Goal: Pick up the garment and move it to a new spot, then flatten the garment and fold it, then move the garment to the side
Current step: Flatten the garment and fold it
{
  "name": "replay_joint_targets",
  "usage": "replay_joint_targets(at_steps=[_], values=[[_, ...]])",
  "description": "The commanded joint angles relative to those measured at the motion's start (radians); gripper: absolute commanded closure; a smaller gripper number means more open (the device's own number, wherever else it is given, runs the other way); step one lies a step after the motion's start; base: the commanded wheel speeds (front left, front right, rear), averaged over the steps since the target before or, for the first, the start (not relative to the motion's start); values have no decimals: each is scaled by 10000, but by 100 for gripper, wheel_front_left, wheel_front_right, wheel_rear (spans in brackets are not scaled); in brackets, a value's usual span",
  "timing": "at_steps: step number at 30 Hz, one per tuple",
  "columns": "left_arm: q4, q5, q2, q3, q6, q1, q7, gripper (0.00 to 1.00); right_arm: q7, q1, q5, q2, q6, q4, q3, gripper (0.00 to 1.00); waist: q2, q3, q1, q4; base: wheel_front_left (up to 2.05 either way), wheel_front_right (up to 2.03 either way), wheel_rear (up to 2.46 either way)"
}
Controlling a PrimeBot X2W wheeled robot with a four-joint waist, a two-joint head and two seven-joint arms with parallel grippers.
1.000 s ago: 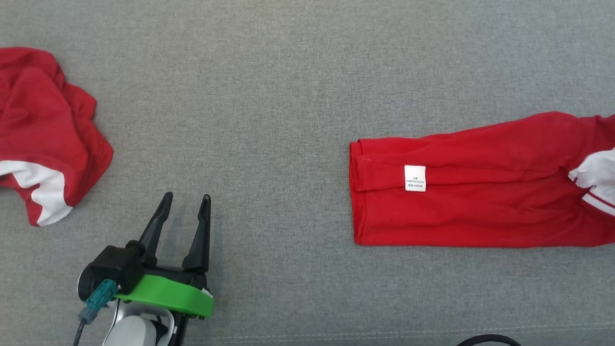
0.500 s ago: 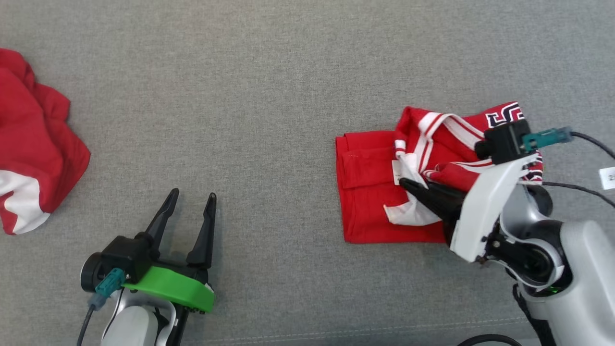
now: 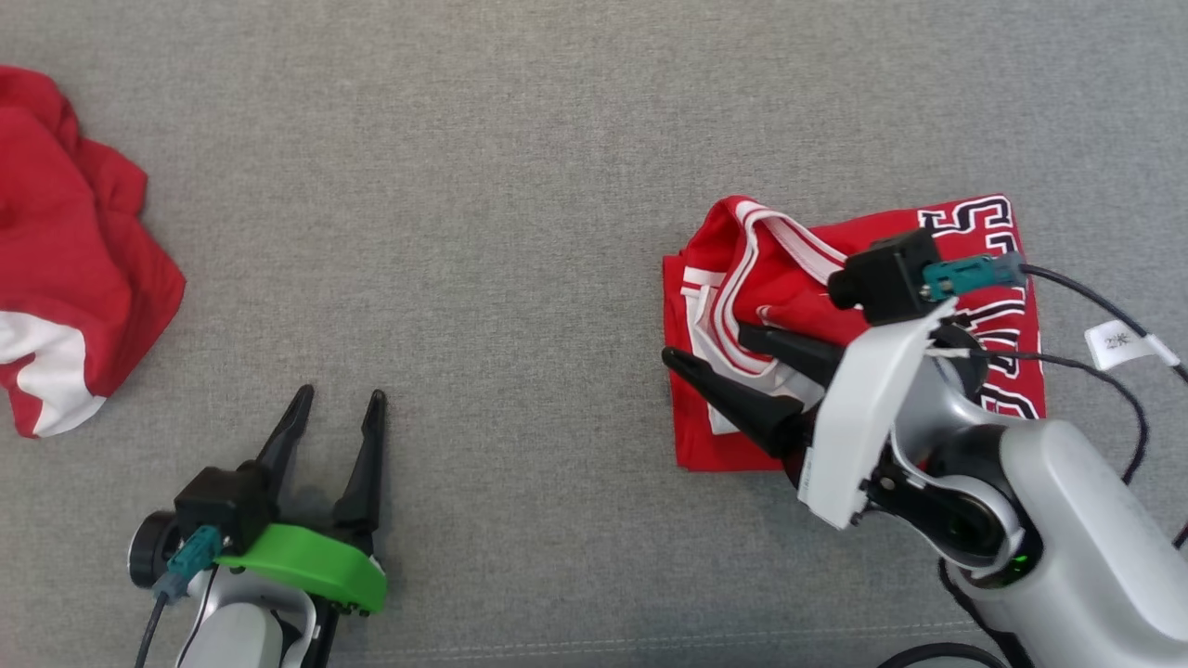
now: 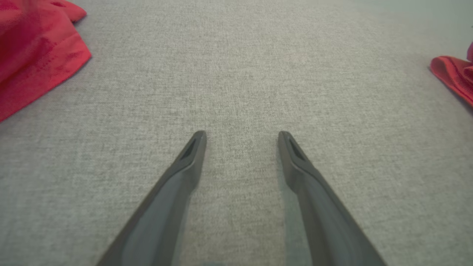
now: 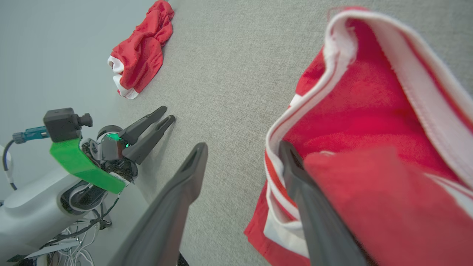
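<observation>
"Red cloth has just come free of the right gripper [image 3: 705,341]. Its fingers [image 3: 733,401] stand apart now, where half a second ago they were pinched together on the fabric."

"Is either finger touching it?"

"One lies against the white-striped edge, the other is over bare tabletop [image 3: 520,186]. Nothing is held."

"And the garment [image 3: 835,232] itself?"

"Doubled over on the right of the tabletop, under that arm. A second ago it lay stretched out long. The lettered half sits on top now, though the striped opening stands up a little."

"So the fold is made?"

"I'd say so. Perhaps a press flat, then the shift to the side is what's left."

"The left gripper [image 3: 338,394]?"

"Fingers apart too, empty, over bare grey, well apart from the fold. Another red garment [image 3: 74,241] lies crumpled at the far left."
</observation>
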Motion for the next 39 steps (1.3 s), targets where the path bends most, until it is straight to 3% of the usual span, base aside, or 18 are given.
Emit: replay_joint_targets(at_steps=[1, 3, 6, 7, 8, 11, 15, 16, 21, 23, 26, 30, 39], values=[[90, 51, 101, 152, -13, 300, 21, 0, -120, 233, 202, -352, 3, -600, -13, 0, 0, -314, 0, -351, 0, 0, 0], [111, 58, 198, 436, -12, 505, 22, 0, -255, 450, 424, -744, 3, -1684, -233, 0, 0, -452, 0, -572, 0, 0, 0], [-22, 87, 235, 840, -4, 662, 21, 0, -849, 737, 369, -1191, 3, -3048, -1404, 0, 0, -536, 0, -892, 0, 0, 0], [-79, 90, 214, 941, -4, 692, 21, 0, -1145, 900, 253, -1163, 2, -3239, -1930, 67, 0, -548, 0, -977, 0, 0, 0], [-111, 95, 175, 1018, -4, 714, 19, 0, -1382, 1047, 217, -1132, 6, -3338, -2230, 100, 0, -562, 0, -1050, 0, 0, 0], [-200, 147, 137, 955, -4, 687, 17, 0, -2567, 1176, -404, -1136, 3, -3157, -3135, 100, 0, -523, 0, -1190, 0, 0, 0], [-226, 130, 185, 692, -4, 439, 17, 0, -4746, 1506, -1859, -1122, 3, -1601, -2934, 100, 0, -448, 0, -1251, 0, 0, 0], [-226, 130, 185, 692, -4, 439, 17, 0, -4746, 1506, -1859, -1122, 3, -1601, -2934, 100, 0, -448, 0, -1251, 0, 0, 0], [-168, 86, 190, 440, -4, 151, 17, 0, -8048, 1179, -3693, -715, 3, 1929, -2349, 100, 0, -286, 0, -1130, 0, 0, 0], [-123, 46, 197, 423, -4, 149, 17, 0, -8878, 801, -4351, -378, -3, 3488, -2143, 100, 0, -237, 0, -1112, 0, 0, 0], [-84, 21, 242, 421, -4, 178, 21, 0, -9157, 140, -4966, 246, -8, 5129, -2127, 100, 0, -185, 0, -1089, 0, 0, 0], [-82, 38, 303, 469, -4, 118, 21, 0, -9156, -172, -5542, 846, -5, 5516, -2120, 100, 0, -150, 0, -945, 0, 0, 0], [204, -314, 210, 753, -4, -63, 19, 0, -9160, 218, -6172, 619, -5, 5102, -784, 100, 0, -277, 0, -561, 0, 0, 0]])
